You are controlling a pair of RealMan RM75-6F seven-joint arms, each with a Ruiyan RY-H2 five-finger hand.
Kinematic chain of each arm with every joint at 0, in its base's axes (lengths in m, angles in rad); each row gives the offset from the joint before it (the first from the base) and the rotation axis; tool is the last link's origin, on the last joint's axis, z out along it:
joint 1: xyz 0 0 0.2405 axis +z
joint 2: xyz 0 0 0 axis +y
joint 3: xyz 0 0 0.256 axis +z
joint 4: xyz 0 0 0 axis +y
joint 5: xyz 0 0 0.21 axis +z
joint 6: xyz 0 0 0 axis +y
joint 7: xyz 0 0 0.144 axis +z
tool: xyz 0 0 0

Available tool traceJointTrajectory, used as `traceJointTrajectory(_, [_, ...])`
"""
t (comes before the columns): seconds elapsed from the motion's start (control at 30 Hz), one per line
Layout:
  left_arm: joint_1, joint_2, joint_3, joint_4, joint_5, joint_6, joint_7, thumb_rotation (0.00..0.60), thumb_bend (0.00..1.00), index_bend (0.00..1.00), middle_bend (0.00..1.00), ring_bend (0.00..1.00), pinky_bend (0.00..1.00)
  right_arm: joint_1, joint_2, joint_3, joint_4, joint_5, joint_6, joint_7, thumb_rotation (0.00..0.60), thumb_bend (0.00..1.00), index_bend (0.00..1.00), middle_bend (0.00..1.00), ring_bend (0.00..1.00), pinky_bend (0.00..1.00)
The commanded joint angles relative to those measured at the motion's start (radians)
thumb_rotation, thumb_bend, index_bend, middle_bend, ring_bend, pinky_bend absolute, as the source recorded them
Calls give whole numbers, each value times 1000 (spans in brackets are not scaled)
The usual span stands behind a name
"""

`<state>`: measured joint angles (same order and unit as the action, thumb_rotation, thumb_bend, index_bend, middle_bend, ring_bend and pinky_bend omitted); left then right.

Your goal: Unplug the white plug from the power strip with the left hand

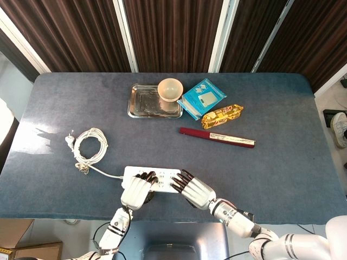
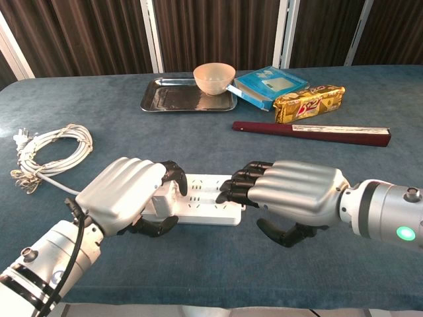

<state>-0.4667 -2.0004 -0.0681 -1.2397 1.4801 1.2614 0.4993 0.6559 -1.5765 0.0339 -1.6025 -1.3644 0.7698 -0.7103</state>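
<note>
- Nearest the chest camera, the left hand curls over the left end of the power strip, with its fingers wrapped over a white block that appears to be the white plug; I judge the plug to be gripped, though the hand hides most of it.
- Beside it, the right hand lies on the strip's right end with its fingertips pressing down on the top face; it holds nothing, acting only as a brace.
- From the head view, both hands meet over the strip at the near table edge: left hand, right hand, strip between and under them.
- To do the step well, I judge the left hand should pull straight up and away from the socket face, not sideways, while the right hand bears down so the strip does not lift with it.
- One risk is a shallow grip: the plug could slip out of the fingers if only its top is caught.
- Little of the plug can be seen: a small, white, boxy piece, close in colour to the strip, so its edges are hard to separate.
- A white cable runs from the strip's left end to a loose coil further left on the blue table.
</note>
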Motion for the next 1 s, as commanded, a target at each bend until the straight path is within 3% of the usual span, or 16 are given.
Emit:
traceJointTrajectory(0.03, [0,2,1,-2,1,0,-1,600,443,434,480,440,634,8,-10,-12,3,19,1,-24,600,783,242,192,5,0])
traceJointTrajectory(0.73, [-5,29,7,-12,77,59,-49,600,449,444,494,446,629,48,-59,-62,-31,202,54,-195,600,782,248,196,5,0])
traceJointTrajectory(1.0, [4,103,0,-99,111,109,-42,600,448,443,494,446,627,35,-30,-48,-81,137,135,-127,600,782,232,196,5,0])
